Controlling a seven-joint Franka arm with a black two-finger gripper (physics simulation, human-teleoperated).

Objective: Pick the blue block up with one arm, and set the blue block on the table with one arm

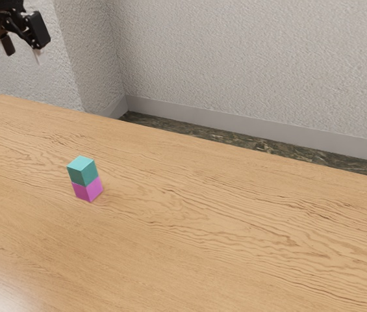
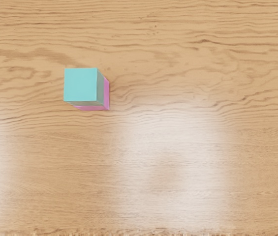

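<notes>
1. Risk of toppling: an off-centre descent onto the blue block [image 1: 82,171], perched on the pink block [image 1: 88,190] left of centre in the exterior view.
2. Risk of lifting both, from closing too low across the seam.
3. In the upper left, high above the desk [image 1: 235,221], an empty gripper [image 1: 23,47], jaws well spread; upper part cut off, exact opening hard to judge.

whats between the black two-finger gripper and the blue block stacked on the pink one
Only open air lies between the gripper and the blue block, as the exterior view shows.
</notes>
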